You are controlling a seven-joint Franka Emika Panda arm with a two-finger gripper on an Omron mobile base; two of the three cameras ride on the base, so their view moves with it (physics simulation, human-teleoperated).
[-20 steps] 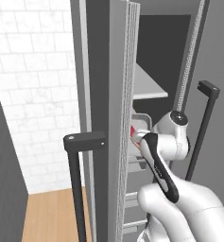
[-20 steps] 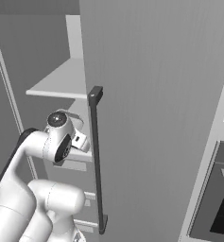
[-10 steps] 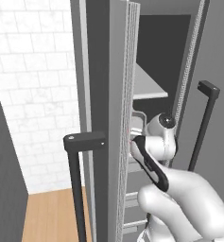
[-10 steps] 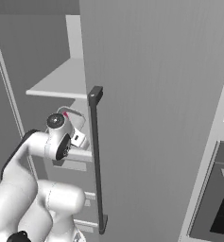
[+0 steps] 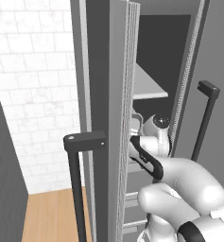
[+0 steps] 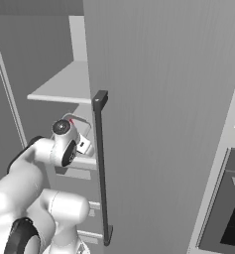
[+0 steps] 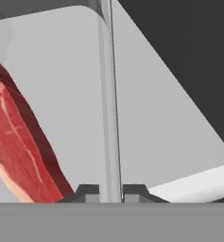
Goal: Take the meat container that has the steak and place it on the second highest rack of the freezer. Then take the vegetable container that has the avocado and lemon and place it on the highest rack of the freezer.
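A: Where's the steak (image 7: 19, 146)?

B: In the hand view it lies to the left of the fingertips, a red slab with pale streaks, resting inside the meat container (image 7: 61, 61), on its pale grey floor.

A: And the jaws?

B: Closed on the container's thin upright wall (image 7: 109, 104). That wall runs straight up from between the two dark tips of the gripper (image 7: 110, 191), so the steak sits just beside the grip, not in it.

A: Where is all this in the room?

B: Inside the freezer (image 6: 153, 99). From the right base view the arm reaches in past the closed door's dark handle (image 6: 101, 168), and the container's rim (image 6: 78, 119) shows just above the wrist, below a white shelf (image 6: 64, 87).

A: From the other side?

B: Same: the wrist is between the two doors, beneath the shelf (image 5: 146, 85).
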